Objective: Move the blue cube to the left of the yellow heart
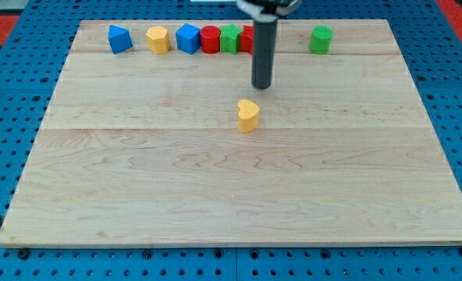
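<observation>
Bright, even overhead light on the table (137, 203); soft short shadows, no glare; slightly soft focus throughout.

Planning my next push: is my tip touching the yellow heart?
Apart. The camera view shows bare wood between my tip and the yellow heart, which sits just below it.

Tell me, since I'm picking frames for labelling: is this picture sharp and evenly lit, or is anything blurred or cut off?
Camera view: lighting is even and soft, no glare on the wooden board; the yellow heart casts only a faint shadow; the blocks are sharp; the rod's top is slightly blurred and cropped at the view's top; my tip is clear, above the heart.
</observation>
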Robot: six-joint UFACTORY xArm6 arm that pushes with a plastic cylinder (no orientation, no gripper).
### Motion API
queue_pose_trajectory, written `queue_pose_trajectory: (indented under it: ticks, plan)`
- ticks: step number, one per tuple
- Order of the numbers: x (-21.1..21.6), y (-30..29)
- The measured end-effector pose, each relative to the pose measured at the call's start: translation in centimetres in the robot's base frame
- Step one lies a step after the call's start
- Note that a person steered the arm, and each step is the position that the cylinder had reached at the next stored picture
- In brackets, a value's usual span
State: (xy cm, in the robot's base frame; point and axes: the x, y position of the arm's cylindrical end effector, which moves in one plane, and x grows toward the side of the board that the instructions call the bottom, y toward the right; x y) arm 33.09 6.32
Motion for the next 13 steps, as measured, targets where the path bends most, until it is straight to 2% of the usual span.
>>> queue_pose_trajectory:
  ticks: [2,3,5,8,9,10,11,12,13]
  plan:
    - [-10.9,3.8]
    - [-13.9,2.7]
    - [-13.5,-12.9]
    - [0.1,-12.8]
    - [-1.5,-17.7]
    - [2.1,-15.1]
    - [5.7,-7.8]
    - [9.4,-4.5]
    - [13.3,-7.4]
